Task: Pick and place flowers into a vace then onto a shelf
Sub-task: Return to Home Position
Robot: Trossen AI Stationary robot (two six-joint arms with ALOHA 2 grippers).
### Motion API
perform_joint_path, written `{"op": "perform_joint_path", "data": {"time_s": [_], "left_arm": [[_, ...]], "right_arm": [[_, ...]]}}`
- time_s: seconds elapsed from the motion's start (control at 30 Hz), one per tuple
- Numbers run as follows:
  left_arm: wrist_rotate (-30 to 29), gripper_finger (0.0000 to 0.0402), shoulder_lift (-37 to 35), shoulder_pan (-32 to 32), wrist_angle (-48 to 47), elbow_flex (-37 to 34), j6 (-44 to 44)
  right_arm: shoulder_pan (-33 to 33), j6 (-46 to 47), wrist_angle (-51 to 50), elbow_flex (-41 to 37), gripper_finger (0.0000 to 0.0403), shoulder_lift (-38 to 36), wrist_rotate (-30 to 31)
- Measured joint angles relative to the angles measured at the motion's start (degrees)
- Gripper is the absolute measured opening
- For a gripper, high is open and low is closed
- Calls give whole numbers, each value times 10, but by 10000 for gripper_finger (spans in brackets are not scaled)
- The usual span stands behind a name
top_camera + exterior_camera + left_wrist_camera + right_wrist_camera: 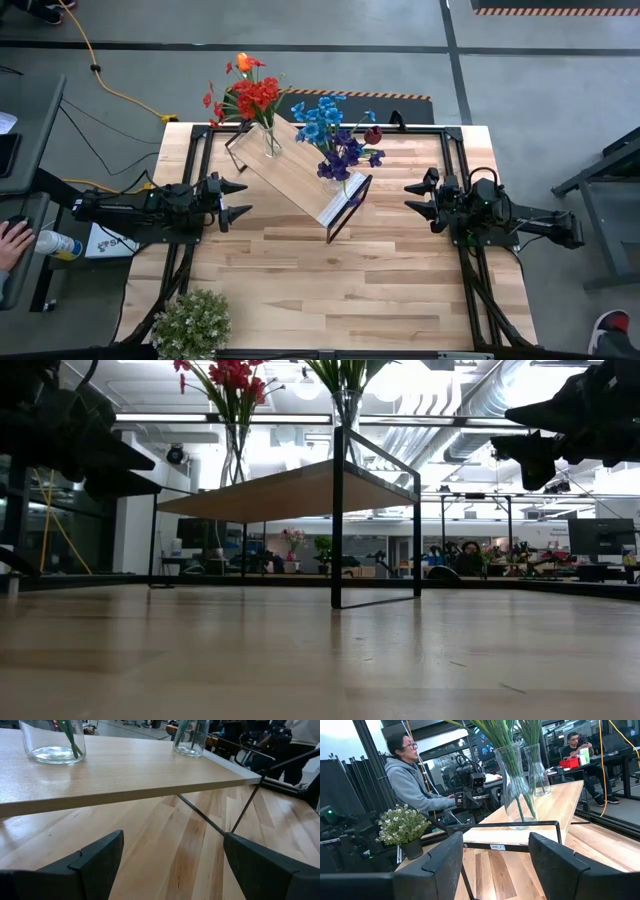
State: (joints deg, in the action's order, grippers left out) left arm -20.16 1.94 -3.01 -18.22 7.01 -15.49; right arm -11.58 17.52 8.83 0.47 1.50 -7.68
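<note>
The shelf (300, 180), a light wood board on a thin black frame, stands on its legs slanting across the far middle of the table. Two clear glass vases stand on it. One vase (271, 140) at its far-left end holds red and orange flowers (250, 95). The other vase (352, 183) near its pale end panel holds blue, purple and maroon flowers (335, 135). Both vases (52, 742) (190, 737) show in the left wrist view and again (517, 790) (536, 770) in the right wrist view. My left gripper (235, 198) hovers open left of the shelf. My right gripper (418, 198) hovers open right of it.
A bushy pale-green potted clump (192, 322) sits at the table's near-left corner. A person's hand (12, 240) and a small bottle (58, 245) lie off the left edge. A person in a grey hoodie (412, 782) sits beyond the table. Bare planks (340, 280) spread across the near half.
</note>
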Motion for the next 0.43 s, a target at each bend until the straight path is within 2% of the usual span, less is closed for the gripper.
{"op": "perform_joint_path", "data": {"time_s": [0.43], "left_arm": [[0, 376, 0, 0, 0, 0, 0]], "right_arm": [[0, 0, 0, 0, 221, 0, 0]]}}
